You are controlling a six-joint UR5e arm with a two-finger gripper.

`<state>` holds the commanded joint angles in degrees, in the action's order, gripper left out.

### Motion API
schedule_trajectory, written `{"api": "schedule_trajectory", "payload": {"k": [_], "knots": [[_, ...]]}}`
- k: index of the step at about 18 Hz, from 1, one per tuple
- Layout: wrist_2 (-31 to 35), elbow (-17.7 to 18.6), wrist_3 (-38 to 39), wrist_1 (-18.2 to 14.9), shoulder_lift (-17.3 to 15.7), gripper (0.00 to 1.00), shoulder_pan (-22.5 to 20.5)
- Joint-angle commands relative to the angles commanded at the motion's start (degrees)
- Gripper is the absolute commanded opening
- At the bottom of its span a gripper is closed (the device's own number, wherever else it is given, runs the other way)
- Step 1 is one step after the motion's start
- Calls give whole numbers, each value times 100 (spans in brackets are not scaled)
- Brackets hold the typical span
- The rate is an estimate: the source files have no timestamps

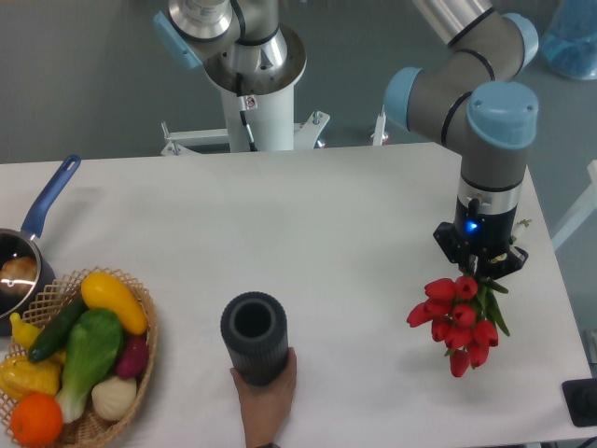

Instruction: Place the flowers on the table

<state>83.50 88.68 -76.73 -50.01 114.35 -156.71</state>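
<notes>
A bunch of red tulips (pixel 456 320) with green leaves hangs at the right side of the white table (pixel 298 233), blooms pointing down toward the front. My gripper (pixel 479 269) is right above the bunch and appears shut on the stems. The stems themselves are mostly hidden by the gripper body. I cannot tell whether the blooms touch the table surface.
A dark ribbed cylinder vase (pixel 254 337) stands at front centre, held by a human hand (pixel 266 397). A wicker basket (pixel 140 364) of toy vegetables sits at front left. A blue-handled pot (pixel 28 243) is at the left edge. A black object (pixel 583 401) is at the front right corner.
</notes>
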Motion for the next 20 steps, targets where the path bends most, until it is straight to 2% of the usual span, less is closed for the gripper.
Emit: {"api": "schedule_trajectory", "payload": {"k": [7,10,11,12,13,14,20], "knots": [[26,140,9,-88,0,2,87],[315,246,9,-193,0,7,175],[403,246,0,-263,9,16,219],[404,246,0,-264,9,31,237],[396,255,9,-264,17,55,246],[396,281,26,-212,44,100,290],[360,361,79,-167,26,100,325]]}}
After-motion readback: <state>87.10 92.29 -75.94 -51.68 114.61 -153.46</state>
